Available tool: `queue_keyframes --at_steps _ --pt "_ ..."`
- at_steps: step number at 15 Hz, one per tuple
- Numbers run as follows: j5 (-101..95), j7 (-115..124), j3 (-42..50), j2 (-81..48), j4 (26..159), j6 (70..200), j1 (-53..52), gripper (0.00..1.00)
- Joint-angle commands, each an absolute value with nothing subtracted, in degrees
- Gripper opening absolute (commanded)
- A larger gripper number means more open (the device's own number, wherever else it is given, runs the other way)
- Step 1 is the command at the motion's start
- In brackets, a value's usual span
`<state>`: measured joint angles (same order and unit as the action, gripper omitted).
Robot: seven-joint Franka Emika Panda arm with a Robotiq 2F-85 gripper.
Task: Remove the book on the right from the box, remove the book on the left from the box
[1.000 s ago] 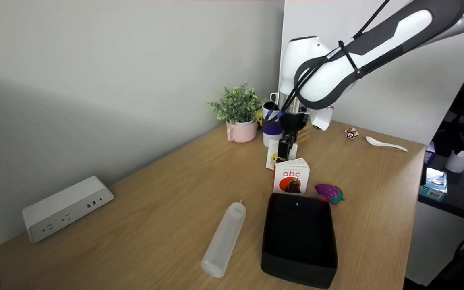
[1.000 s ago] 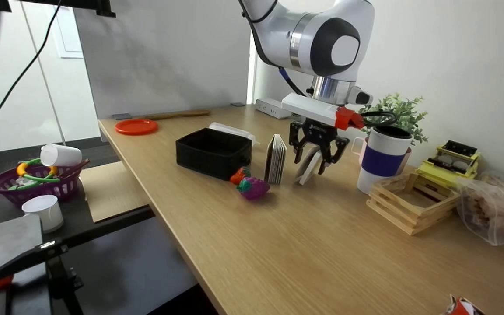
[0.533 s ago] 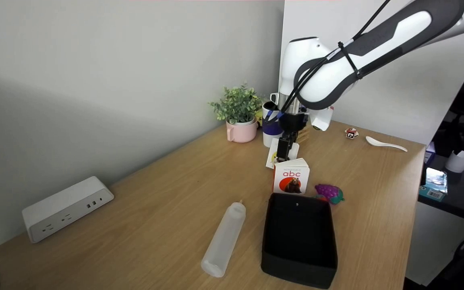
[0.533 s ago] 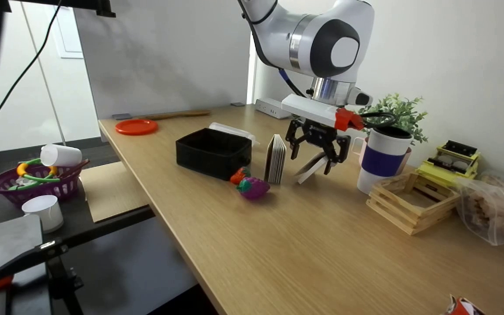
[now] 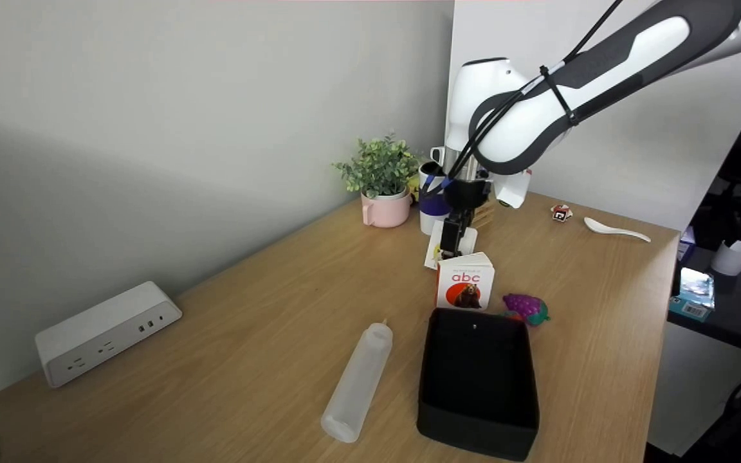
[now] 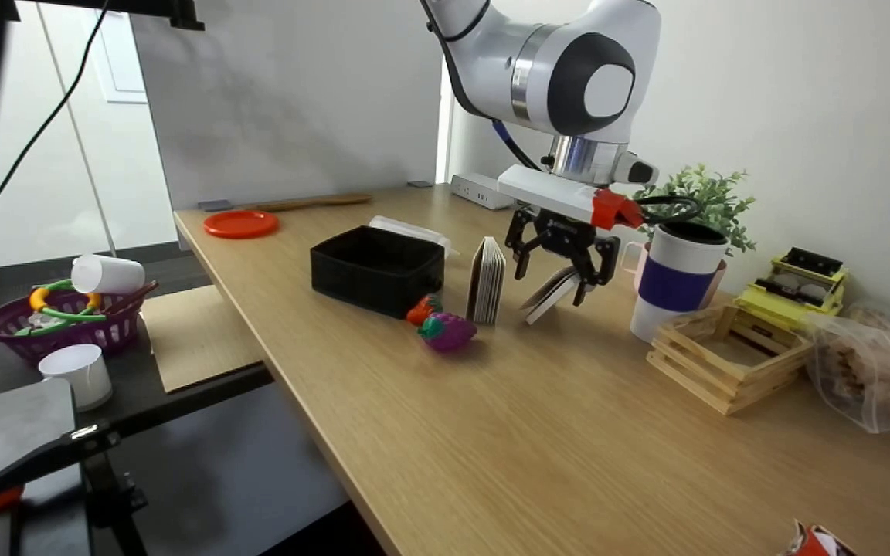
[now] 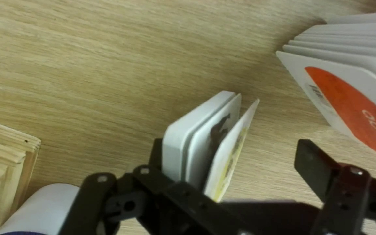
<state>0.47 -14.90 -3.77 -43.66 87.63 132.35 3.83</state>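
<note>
Matt box (image 5: pixel 477 429), smooth card books (image 5: pixel 464 286), wood-grained table (image 6: pixel 538 432)

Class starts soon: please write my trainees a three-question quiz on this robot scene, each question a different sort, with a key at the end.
1. Multiple choice: which letters are printed on the front of the upright book?
(a) xyz
(b) abc
(c) mno

2. True or false: the gripper is open.

3. Count: how many books are on the table, outside the black box?

Key
1. (b) abc.
2. True; its fingers stand well apart.
3. Two: the upright book and the leaning book.
</note>
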Motion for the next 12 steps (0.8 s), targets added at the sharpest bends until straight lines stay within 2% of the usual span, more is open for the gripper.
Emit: queue_keyframes --at_steps 1,12 --pt "-0.1 -15.4 -3.8 -41.6 89.3 133.6 3.5 1.00" --pt "-0.1 -17.4 -4.8 -35.0 92.6 137.6 3.3 1.00"
